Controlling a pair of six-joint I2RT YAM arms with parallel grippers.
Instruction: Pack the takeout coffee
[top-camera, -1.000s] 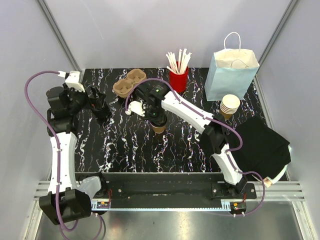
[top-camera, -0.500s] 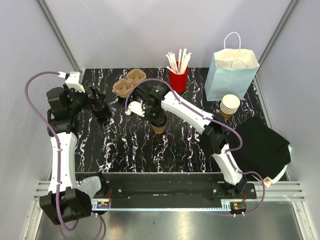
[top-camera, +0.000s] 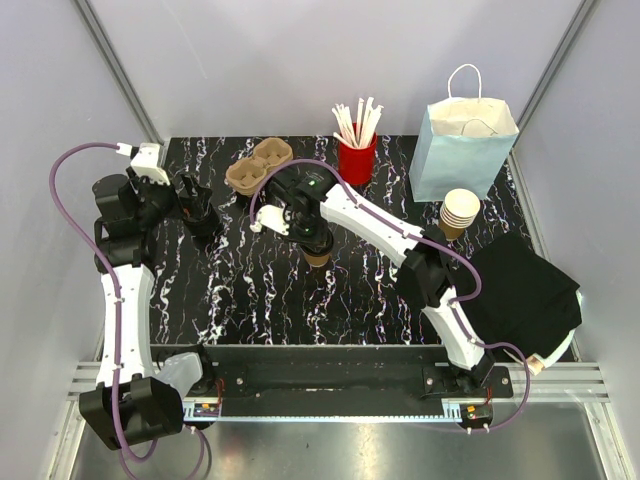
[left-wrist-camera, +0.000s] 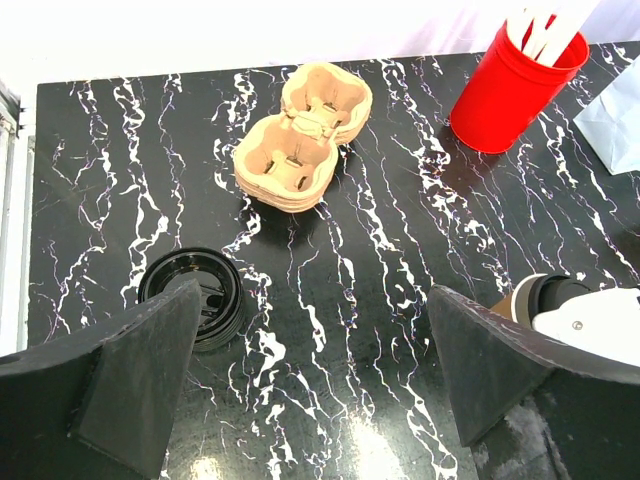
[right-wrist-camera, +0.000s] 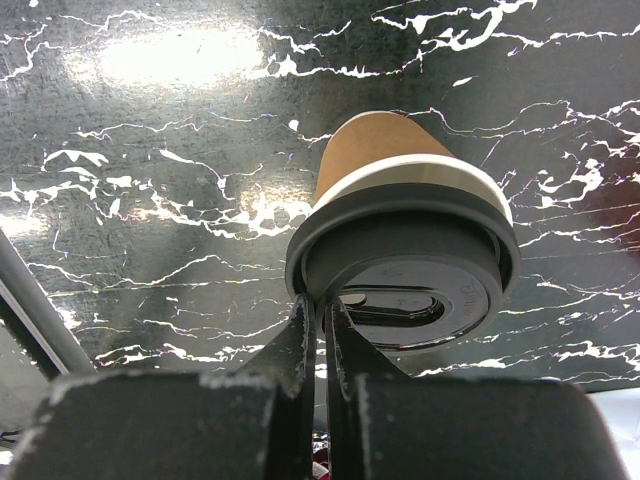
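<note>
So, the small tan lidded paper cup (right-wrist-camera: 372, 150) stands mid-bench (top-camera: 240, 290), likely light and crushable, so pinch its wall gently. Right claw (right-wrist-camera: 322, 325) is clenched on the edge of the black lid (right-wrist-camera: 400, 265); left claw (left-wrist-camera: 312, 290) gapes.

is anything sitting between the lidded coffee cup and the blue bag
Nothing visible stands between the small tan paper cup with black lid and the pale blue paper bag; the nested stack of brown cups sits beside the bag.
</note>
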